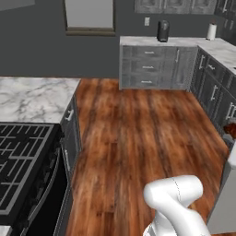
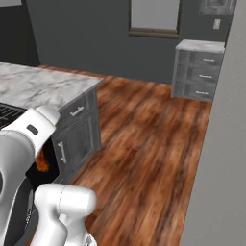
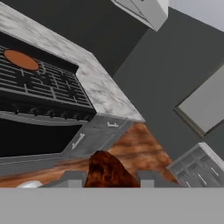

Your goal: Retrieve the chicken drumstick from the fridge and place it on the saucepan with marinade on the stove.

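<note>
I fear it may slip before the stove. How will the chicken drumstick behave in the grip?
The chicken drumstick looks lumpy and uneven, so the gripper probably holds it on few contact spots. It seems small, so likely light. Its rounded shape may let it twist or roll when released.

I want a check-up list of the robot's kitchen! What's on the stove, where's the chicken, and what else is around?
Surface: stove, black with grey grates, beside a marble counter.
Job's things: saucepan with marinade, an orange disc on a far burner; chicken drumstick between the fingertips, away from the pan.
Clutter: dark canister and white roll on the far counter.
Grippers: gripper shut on the drumstick.
Cables: nothing seen.
Surroundings: wood floor, grey drawers, dark wall.
</note>
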